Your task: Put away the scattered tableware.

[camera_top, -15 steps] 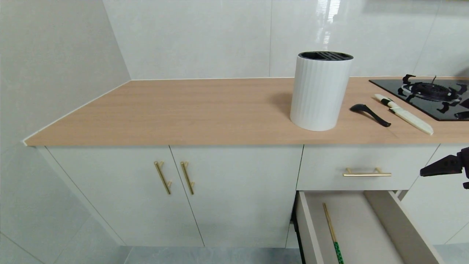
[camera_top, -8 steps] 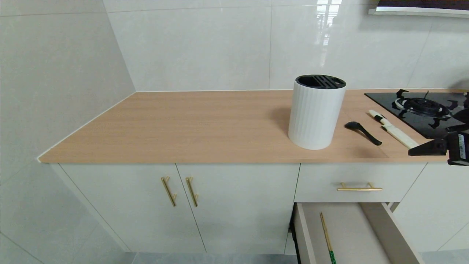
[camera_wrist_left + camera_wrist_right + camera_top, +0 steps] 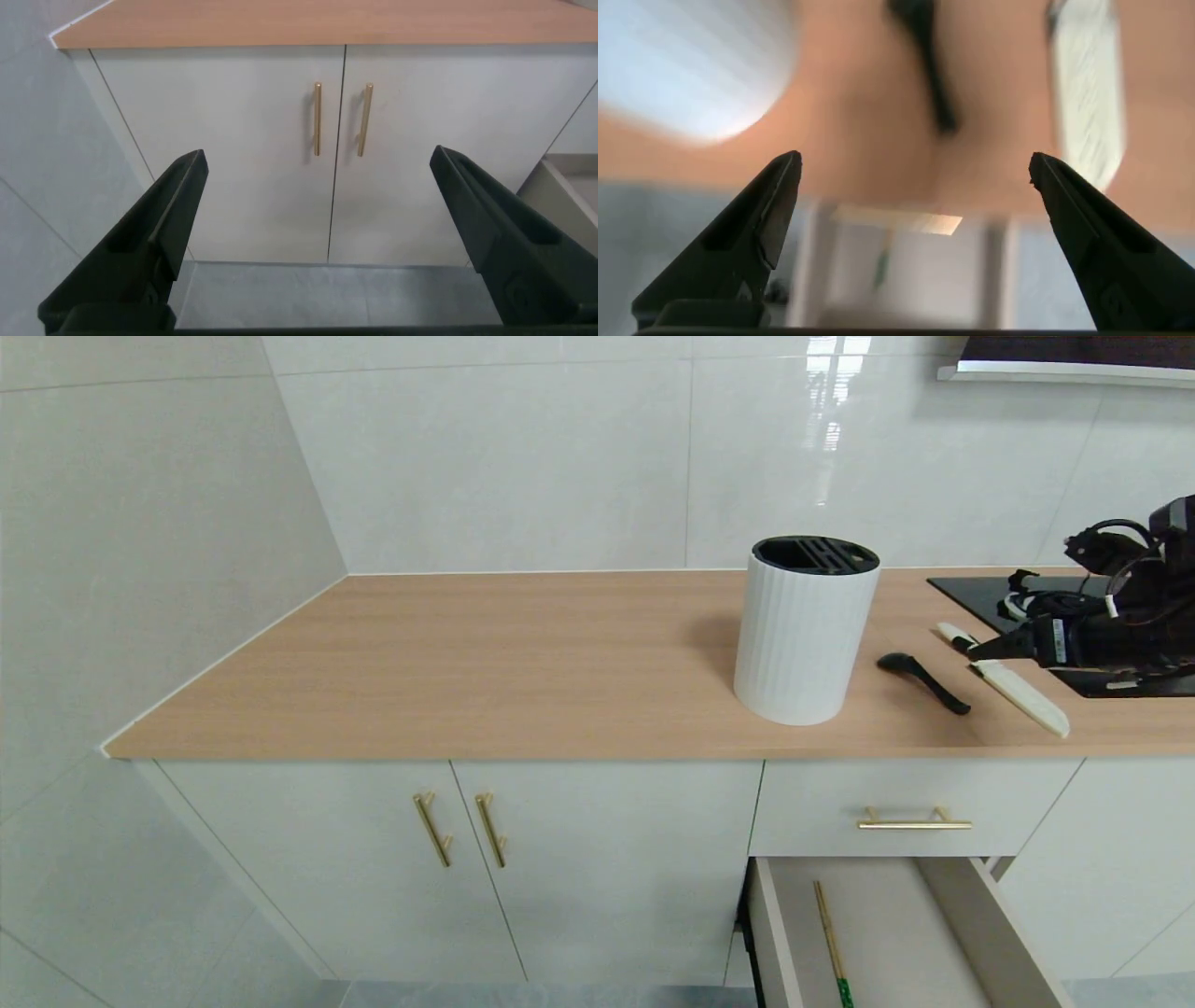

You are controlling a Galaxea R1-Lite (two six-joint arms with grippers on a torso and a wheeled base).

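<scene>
On the light wooden countertop (image 3: pixel 523 653), head view: a white ribbed cylindrical holder (image 3: pixel 803 649) with a black slotted top stands upright. Just beside it, toward the robot's right, lies a black long-handled spoon (image 3: pixel 921 681), then a cream-white knife (image 3: pixel 1022 693) near the black glass gas hob (image 3: pixel 971 593). The right gripper (image 3: pixel 980 651) hangs over the knife's handle end; contact cannot be told. Below the counter, 1 white drawer (image 3: pixel 990 933) stands pulled out, with wooden chopsticks (image 3: pixel 828 933), green at one end, lying inside. Left wrist view: the left gripper (image 3: pixel 316 157) has its 2 black fingers (image 3: pixel 168 224) spread wide with nothing between them, facing white cupboard doors (image 3: pixel 234 159) with 2 gold bar handles (image 3: pixel 316 119). Right wrist view: the right gripper (image 3: pixel 913 161) likewise has its jaws wide apart and holds nothing; beyond them lie the holder (image 3: pixel 691 65), the spoon (image 3: pixel 926 56), the knife (image 3: pixel 1088 93) and, lower, the drawer (image 3: pixel 952 271) with the chopsticks (image 3: pixel 881 266).
</scene>
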